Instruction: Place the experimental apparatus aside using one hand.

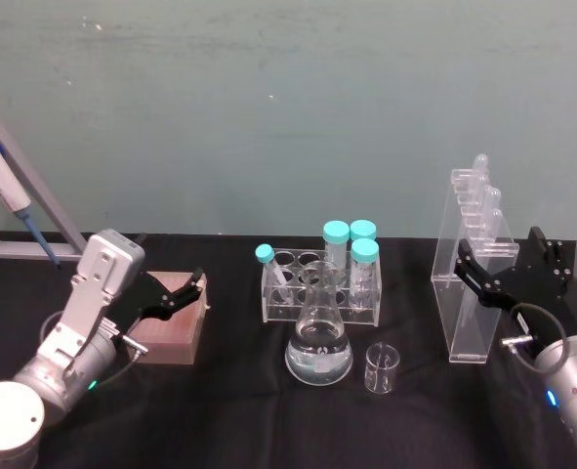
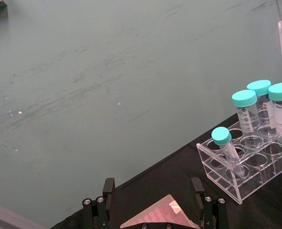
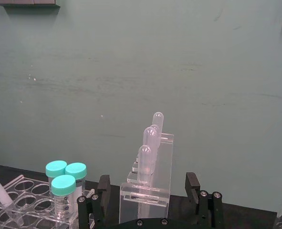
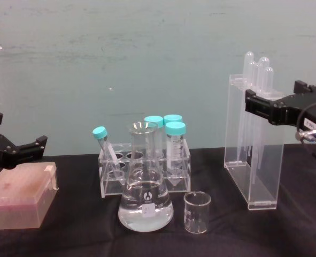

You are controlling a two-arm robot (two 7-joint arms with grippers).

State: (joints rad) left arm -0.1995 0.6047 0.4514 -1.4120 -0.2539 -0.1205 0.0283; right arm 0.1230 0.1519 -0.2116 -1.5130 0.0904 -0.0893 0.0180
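Acrylic stand (image 1: 475,327) just ahead of spread right gripper (image 1: 467,264).

Soft, even light of moderate brightness fills all the views, with no single source to be made out: the wall (image 1: 268,147) is lit flat from edge to edge, and the black bench (image 1: 239,410) swallows the light, so hardly any cast shadow shows on it. Glare is slight and sits on the clear things, as thin bright edges on the acrylic stand (image 4: 256,155), small highlights on the conical flask (image 4: 145,203) and the beaker (image 4: 196,213), and a pale sheen on the pink box (image 2: 160,217). A small blue light glows on the right arm's wrist (image 1: 552,399).
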